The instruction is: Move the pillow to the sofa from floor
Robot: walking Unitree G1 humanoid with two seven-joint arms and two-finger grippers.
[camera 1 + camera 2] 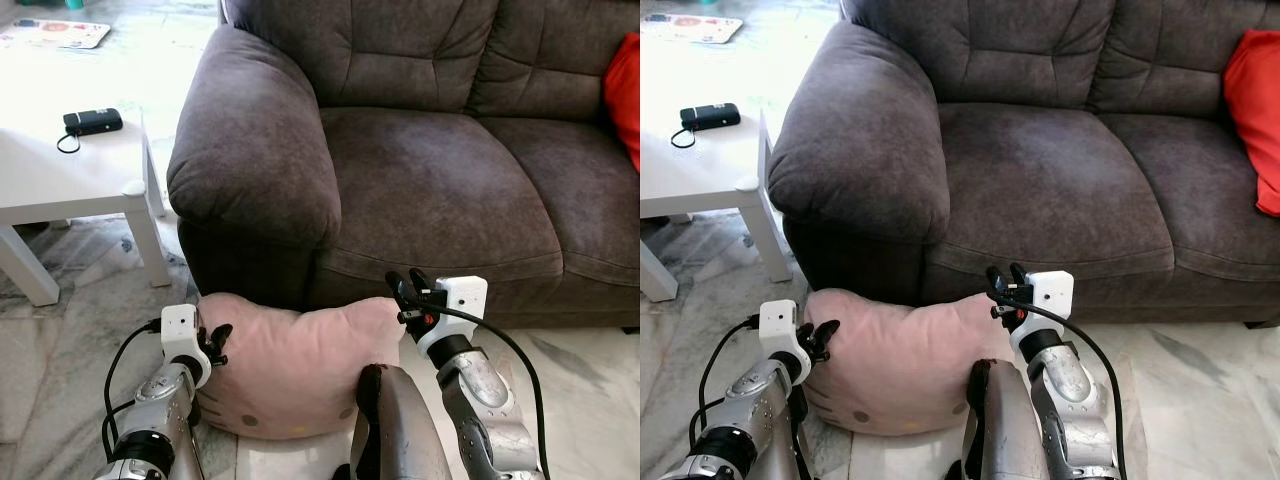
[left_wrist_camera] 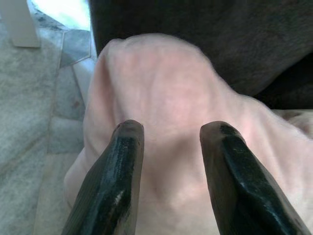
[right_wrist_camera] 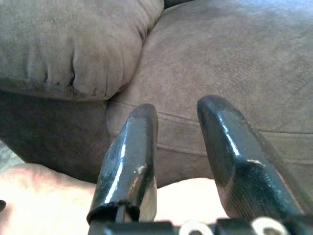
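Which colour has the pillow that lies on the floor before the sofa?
The pillow is pale pink with small dark dots, best seen in the left eye view.

Both silver arms are reached forward and low. The left gripper (image 1: 218,340) is held with its fingers (image 2: 115,186) parted. The right gripper (image 1: 408,287) is raised higher, its fingers (image 3: 128,161) likewise spread apart.

Pink pillow (image 1: 290,365) partly hidden behind a silver robot limb (image 1: 395,425) at the lower edge. Red cushion (image 1: 1255,115) cut off by the right edge. White table (image 1: 60,170) cropped at left.
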